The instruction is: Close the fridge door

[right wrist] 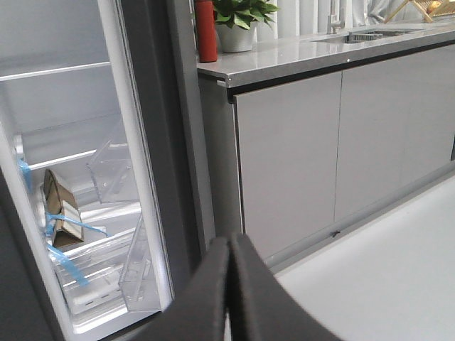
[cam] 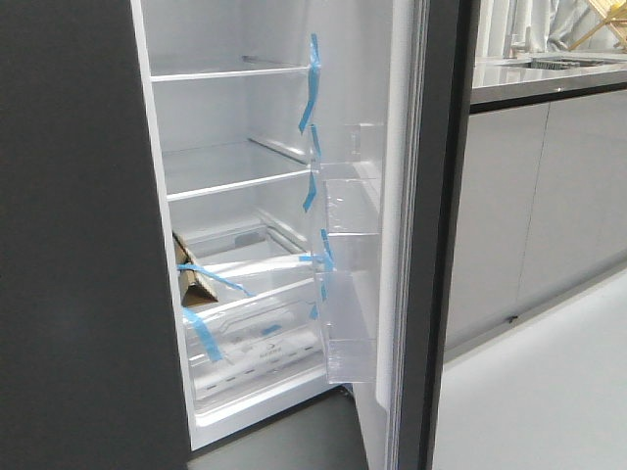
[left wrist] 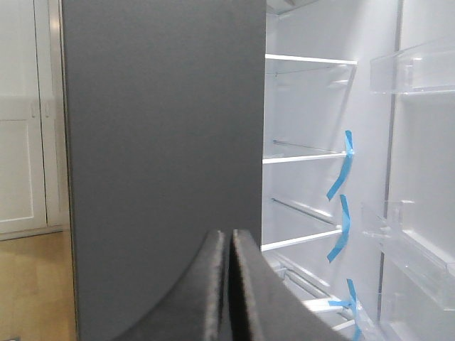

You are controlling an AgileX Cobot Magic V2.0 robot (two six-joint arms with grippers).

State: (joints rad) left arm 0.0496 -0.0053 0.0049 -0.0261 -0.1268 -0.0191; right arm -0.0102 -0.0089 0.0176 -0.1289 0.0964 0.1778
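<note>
Nearest the lens in both wrist views, dark padded fingers are being pressed flat together: the left gripper (left wrist: 229, 284) is being held with its jaws closed on nothing, and the right gripper (right wrist: 229, 284) is being kept in the same narrow, empty state. Neither gripper is being shown in the front view, so how near either one stands to the fridge cannot be told from there.

The fridge door (cam: 431, 235) is being seen standing wide open at the right of the fridge opening, edge-on to the front camera, with its white lining and clear door bins (cam: 351, 284) turned toward the shelves (cam: 235, 181). Blue tape strips (cam: 311, 83) are being seen along the bins and across the drawers (cam: 245, 323) (a brown carton is lying behind the upper drawer). Another dark grey panel (cam: 69, 245) is filling the left of the front view. Pale cabinet fronts (cam: 539, 206) are standing beyond the open door.

The task is being judged as barely begun: the approach is in hand and no contact is being made with the door. For the next move, the right arm is probably being called upon to reach the door's outer face and push it leftward toward the opening.
</note>
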